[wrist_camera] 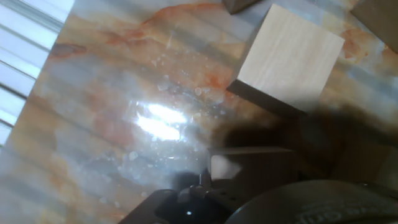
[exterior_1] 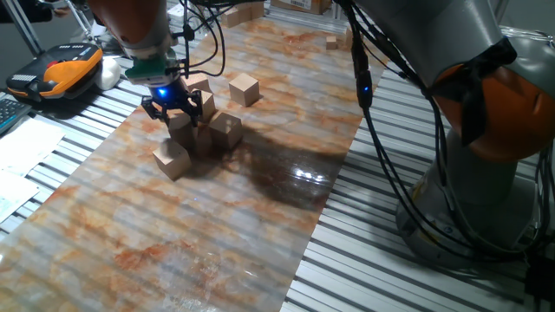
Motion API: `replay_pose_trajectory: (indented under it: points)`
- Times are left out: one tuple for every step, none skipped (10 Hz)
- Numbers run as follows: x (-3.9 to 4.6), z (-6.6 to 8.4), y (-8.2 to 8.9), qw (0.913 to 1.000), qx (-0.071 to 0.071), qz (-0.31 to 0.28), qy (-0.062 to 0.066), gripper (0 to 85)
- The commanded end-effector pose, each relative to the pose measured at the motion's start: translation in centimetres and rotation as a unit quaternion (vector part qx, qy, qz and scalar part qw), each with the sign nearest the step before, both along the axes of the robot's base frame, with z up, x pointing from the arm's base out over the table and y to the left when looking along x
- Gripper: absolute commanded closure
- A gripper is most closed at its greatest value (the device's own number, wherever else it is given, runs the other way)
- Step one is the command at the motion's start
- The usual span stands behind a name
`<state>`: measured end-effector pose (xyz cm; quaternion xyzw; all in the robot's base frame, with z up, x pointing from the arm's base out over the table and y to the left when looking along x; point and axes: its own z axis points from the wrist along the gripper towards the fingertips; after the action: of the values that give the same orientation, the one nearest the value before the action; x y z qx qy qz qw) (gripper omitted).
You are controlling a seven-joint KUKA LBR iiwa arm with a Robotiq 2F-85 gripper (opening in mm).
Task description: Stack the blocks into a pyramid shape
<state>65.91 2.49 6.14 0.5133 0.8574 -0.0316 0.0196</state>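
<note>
Several light-tan wooden blocks lie at the far left of the marbled board. My gripper (exterior_1: 173, 113) hangs low over the cluster. Its black fingers are spread on either side of the top of one block (exterior_1: 179, 124), and they are closed on it, gripping it. Close around are a front block (exterior_1: 172, 159), a right block (exterior_1: 226, 130), one behind (exterior_1: 205, 106), one further back (exterior_1: 199, 86) and a separate one (exterior_1: 244, 88). The hand view shows one lit block (wrist_camera: 289, 59) and a dark, shadowed block (wrist_camera: 261, 167) just ahead of the fingers.
The marbled board (exterior_1: 225, 225) lies on a slatted metal table (exterior_1: 364, 260). An orange and black device (exterior_1: 61, 71) and papers sit at the left. Small wooden pieces (exterior_1: 334, 41) lie far back. The arm's body and cables (exterior_1: 468, 104) fill the right side.
</note>
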Motion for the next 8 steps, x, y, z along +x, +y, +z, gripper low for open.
replay_pose_trajectory:
  points:
    - [0.14, 0.12, -0.19, 0.9999, 0.005, -0.01, -0.003, 85.0]
    - [0.23, 0.19, -0.3, 0.9997, 0.005, -0.024, -0.003, 85.0]
    - [0.3, 0.24, -0.37, 0.9991, 0.008, -0.041, -0.004, 85.0]
    - [0.35, 0.29, -0.44, 0.9982, 0.02, -0.057, -0.009, 85.0]
    - [0.42, 0.36, -0.55, 0.9967, 0.029, -0.074, -0.013, 85.0]
    - [0.5, 0.44, -0.66, 0.9953, 0.032, -0.09, -0.015, 85.0]
    - [0.62, 0.48, -0.75, 0.9937, 0.027, -0.108, -0.013, 85.0]
    - [0.78, 0.65, -0.95, 0.9912, 0.029, -0.128, -0.014, 85.0]
